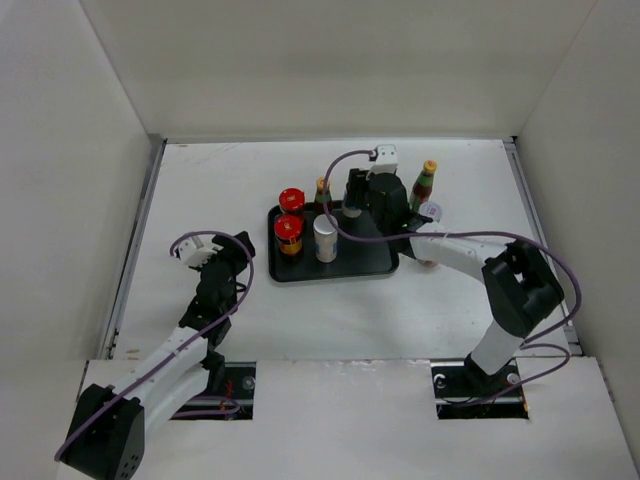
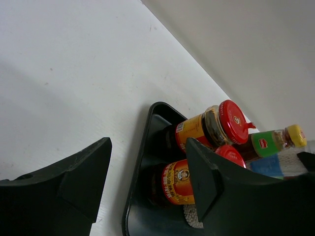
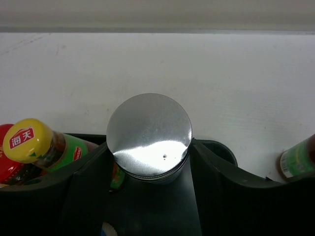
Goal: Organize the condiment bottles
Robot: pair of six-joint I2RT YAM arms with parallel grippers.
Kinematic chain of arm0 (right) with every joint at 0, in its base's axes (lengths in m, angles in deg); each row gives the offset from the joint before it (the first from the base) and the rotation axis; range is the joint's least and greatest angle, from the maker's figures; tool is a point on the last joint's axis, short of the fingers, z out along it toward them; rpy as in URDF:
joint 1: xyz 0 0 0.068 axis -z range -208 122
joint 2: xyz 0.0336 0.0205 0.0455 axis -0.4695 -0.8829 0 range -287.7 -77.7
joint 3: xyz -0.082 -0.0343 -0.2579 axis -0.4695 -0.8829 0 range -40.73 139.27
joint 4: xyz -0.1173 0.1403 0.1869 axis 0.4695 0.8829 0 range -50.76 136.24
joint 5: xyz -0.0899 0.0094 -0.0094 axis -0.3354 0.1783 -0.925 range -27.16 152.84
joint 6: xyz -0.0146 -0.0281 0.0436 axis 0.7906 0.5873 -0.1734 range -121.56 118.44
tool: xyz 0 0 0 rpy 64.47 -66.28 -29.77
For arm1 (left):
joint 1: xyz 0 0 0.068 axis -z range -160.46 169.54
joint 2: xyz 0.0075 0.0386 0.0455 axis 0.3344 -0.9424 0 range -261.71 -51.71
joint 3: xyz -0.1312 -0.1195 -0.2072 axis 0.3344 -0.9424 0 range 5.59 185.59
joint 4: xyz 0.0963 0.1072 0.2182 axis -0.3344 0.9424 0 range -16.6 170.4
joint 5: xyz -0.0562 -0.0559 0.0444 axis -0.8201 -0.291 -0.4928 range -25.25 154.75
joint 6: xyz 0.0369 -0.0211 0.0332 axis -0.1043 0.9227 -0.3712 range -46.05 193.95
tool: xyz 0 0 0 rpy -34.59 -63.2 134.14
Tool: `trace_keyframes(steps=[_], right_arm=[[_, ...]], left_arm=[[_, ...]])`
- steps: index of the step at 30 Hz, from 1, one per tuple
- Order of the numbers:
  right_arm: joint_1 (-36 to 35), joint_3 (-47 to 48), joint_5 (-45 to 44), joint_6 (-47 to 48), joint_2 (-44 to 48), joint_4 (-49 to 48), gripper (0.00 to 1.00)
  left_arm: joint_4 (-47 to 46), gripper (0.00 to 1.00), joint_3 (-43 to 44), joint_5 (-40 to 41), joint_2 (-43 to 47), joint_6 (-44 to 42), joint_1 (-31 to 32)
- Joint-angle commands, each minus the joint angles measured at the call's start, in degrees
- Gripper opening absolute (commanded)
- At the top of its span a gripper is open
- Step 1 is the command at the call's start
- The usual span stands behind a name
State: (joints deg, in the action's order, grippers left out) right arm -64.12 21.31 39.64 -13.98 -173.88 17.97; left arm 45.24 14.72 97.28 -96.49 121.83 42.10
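Note:
A black tray [image 1: 372,262] holds two red-lidded jars [image 1: 291,199] [image 1: 289,230], a white grey-topped cylinder [image 1: 326,238] and a slim yellow-capped bottle [image 1: 322,189]. My right gripper [image 1: 354,203] is over the tray's back part. In the right wrist view it [image 3: 147,148] is shut on a second grey-topped cylinder [image 3: 149,130], one finger against each side. A second yellow-capped bottle [image 1: 425,183] and a pale-lidded jar [image 1: 432,211] stand right of the tray. My left gripper [image 1: 213,262] [image 2: 147,183] is open and empty, left of the tray.
White walls close in the table on the left, back and right. In the left wrist view both red-lidded jars [image 2: 219,125] [image 2: 179,182] and the bottle [image 2: 275,141] show beyond the tray's rim [image 2: 134,182]. The right arm's cable [image 1: 340,160] loops above the tray.

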Motion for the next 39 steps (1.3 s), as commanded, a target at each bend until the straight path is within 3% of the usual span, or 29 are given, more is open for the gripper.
trace_keyframes(steps=[1, 8, 15, 20, 22, 24, 25, 26, 27, 29, 33, 34, 39], right_arm=[[-1.80, 2.21, 0.00, -0.85, -1.11, -7.46, 0.55], [-3.74, 1.42, -2.37, -0.41, -4.36, -8.34, 0.64], [-4.27, 0.10, -3.08, -0.84, -1.56, -8.34, 0.94], [-3.22, -1.92, -2.55, -2.42, 5.46, -7.02, 0.97], [-0.85, -3.24, -2.29, -3.22, 8.19, -7.37, 0.87], [3.01, -3.86, -2.90, -3.13, 9.78, -7.20, 0.54], [4.68, -3.94, -3.25, -3.39, 10.39, -6.76, 0.42], [6.79, -4.12, -3.86, -3.92, 11.27, -5.89, 0.33], [8.72, -3.95, -4.74, -4.10, 11.89, -4.84, 0.31], [12.33, -2.46, -7.20, -2.96, 12.51, -1.94, 0.36], [17.61, 2.11, -8.61, 0.03, 9.10, 5.00, 0.77], [18.49, 3.42, -8.01, 0.47, 7.52, 6.50, 0.83], [20.43, 7.74, -4.40, 0.39, 0.83, 10.38, 0.83]], left_arm=[[-3.57, 0.61, -0.78, 0.25, 0.92, 0.11, 0.15], [-3.65, 0.61, -0.69, 0.16, 0.48, 0.29, 0.24], [-3.65, 0.61, -0.34, 0.51, 0.30, -0.59, 0.85], [-3.57, 0.61, -0.42, 0.60, 0.74, -0.68, 0.94], [-3.57, 0.61, -0.51, 0.43, 0.39, -0.59, 0.77], [-3.65, 0.61, -0.34, 0.34, 0.13, -0.42, 0.94], [-3.74, 0.61, -0.16, 0.51, -0.22, -0.59, 1.12], [-3.92, 0.61, -0.16, 0.60, -0.66, -0.68, 1.29], [-4.00, 0.61, -0.16, 0.51, -0.84, -0.68, 1.29], [-4.01, 0.61, -0.25, 0.25, -0.58, -0.59, 1.21], [-4.01, 0.61, -0.25, 0.34, -0.40, -0.68, 1.47], [-4.01, 0.62, -0.25, -0.01, -0.40, -0.68, 1.30], [-3.92, 0.62, 0.02, -0.10, -0.84, -0.94, 1.47]])
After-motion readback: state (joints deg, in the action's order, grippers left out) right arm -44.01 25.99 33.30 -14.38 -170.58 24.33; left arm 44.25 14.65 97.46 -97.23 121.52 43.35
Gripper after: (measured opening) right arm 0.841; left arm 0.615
